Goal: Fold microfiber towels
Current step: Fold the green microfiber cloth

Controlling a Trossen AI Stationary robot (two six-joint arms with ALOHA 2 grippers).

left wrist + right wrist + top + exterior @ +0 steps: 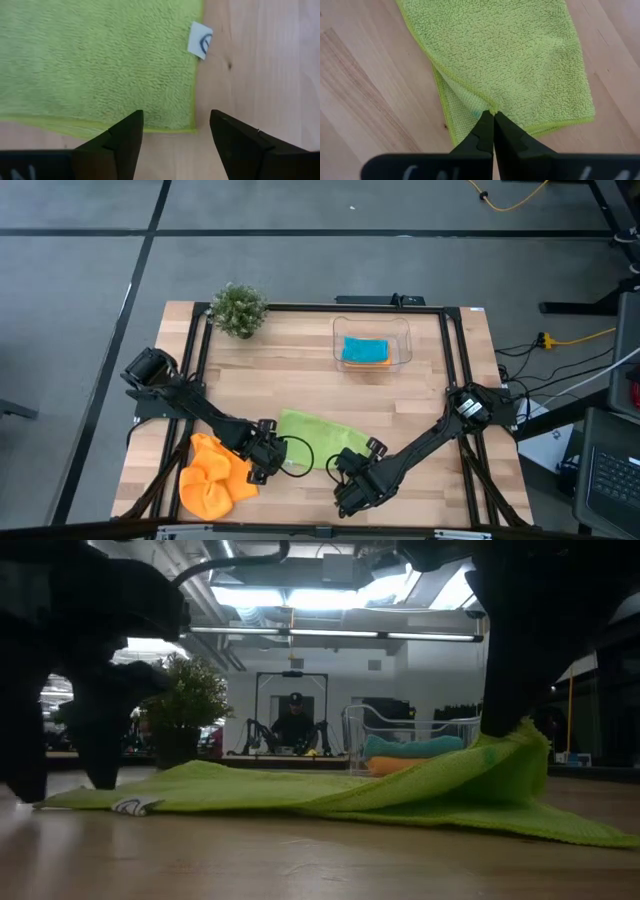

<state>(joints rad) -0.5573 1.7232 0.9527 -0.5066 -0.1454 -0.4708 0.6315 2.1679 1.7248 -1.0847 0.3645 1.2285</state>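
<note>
one green towel (312, 435) lies near the tub (372, 343), which holds one teal towel (364, 349) over one orange. a second orange towel (212, 477) beside green. left gripper (175, 131) spread; right gripper (493, 116) pinching green towel's edge.

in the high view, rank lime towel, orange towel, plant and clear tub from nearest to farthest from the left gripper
From the left gripper:
1. lime towel, right beside it
2. orange towel, on its outer side, near the front edge
3. clear tub and plant, both at the far side, too close to call

Wooden table (300, 380): lime green towel (310, 435), orange towel (212, 478), plant (238, 310), tub (372, 343).
</note>
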